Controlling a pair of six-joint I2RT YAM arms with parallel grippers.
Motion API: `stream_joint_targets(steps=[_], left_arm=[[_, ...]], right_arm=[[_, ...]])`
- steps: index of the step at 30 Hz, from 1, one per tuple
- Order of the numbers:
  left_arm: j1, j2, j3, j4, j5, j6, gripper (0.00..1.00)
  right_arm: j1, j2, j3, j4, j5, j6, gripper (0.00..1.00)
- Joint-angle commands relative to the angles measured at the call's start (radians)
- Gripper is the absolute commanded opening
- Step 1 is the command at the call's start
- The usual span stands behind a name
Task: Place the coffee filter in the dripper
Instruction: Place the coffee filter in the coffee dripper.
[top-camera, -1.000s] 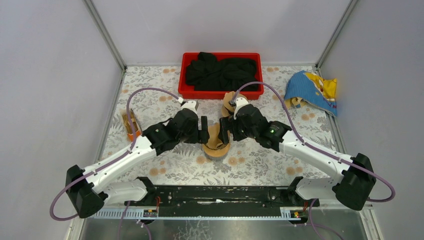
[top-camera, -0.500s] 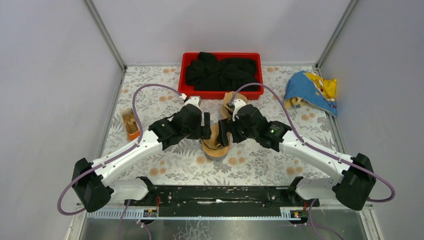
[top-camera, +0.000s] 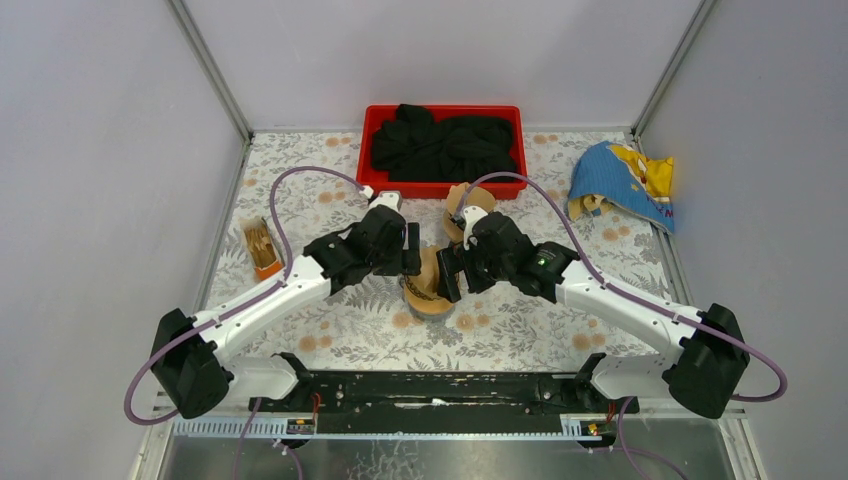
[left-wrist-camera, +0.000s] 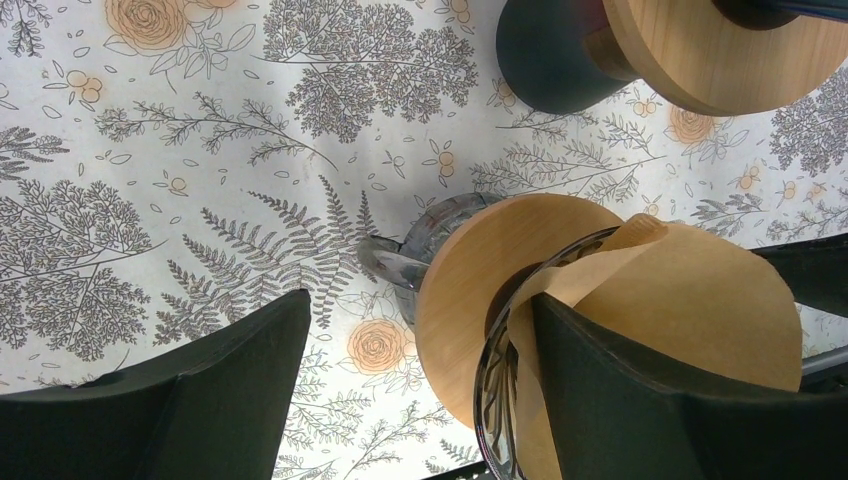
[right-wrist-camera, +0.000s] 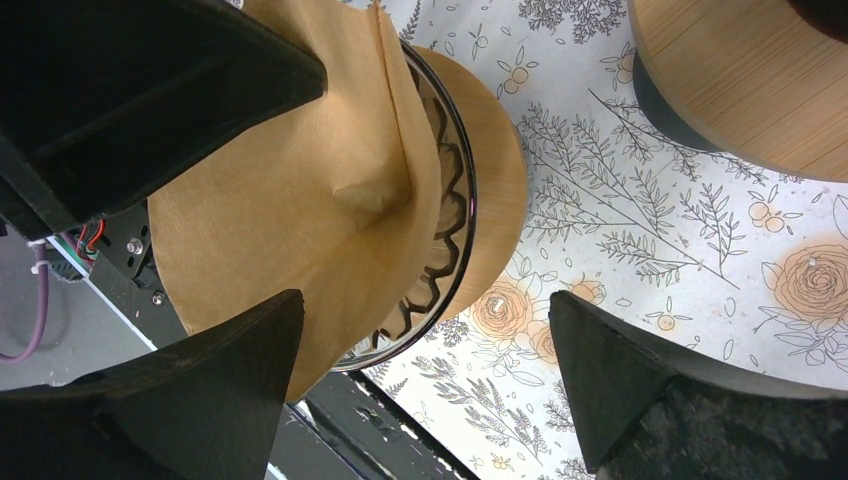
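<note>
Progress: brown paper cone filter (right-wrist-camera: 270, 200) sits crooked in glass wood-collared dripper (right-wrist-camera: 495, 190), needs seating; left gripper (left-wrist-camera: 420, 330) (9 o'clock), right gripper (right-wrist-camera: 420, 320) (3) both open.

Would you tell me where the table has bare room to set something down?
Bare: back left, between red tray and orange box; near strip between dripper and base rail. Crowded: centre, left gripper and right gripper flanking dripper.
</note>
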Motion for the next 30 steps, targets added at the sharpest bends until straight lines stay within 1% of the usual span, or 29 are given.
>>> stream_joint_targets(steps=[1,6,12,19,26,30], left_arm=[[0.015,0.004,0.011,0.046,-0.019,0.007,0.86],[0.021,0.002,0.012,0.037,-0.020,0.005,0.86],[0.019,-0.023,0.014,0.055,0.029,0.008,0.86],[0.020,-0.052,0.011,0.068,0.069,0.013,0.87],[0.020,-0.073,0.012,0.071,0.088,0.017,0.88],[0.021,-0.082,0.012,0.071,0.093,0.017,0.88]], right_arm=[[0.002,-0.006,0.001,-0.029,-0.033,-0.039,0.99],[0.002,-0.008,0.008,-0.036,-0.024,-0.036,0.99],[0.002,-0.041,0.018,0.018,-0.004,-0.013,0.99],[0.002,-0.043,0.025,0.081,0.060,0.010,0.99],[0.002,-0.033,0.044,0.096,0.107,0.013,0.99],[0.003,-0.037,0.052,0.104,0.109,0.013,0.99]])
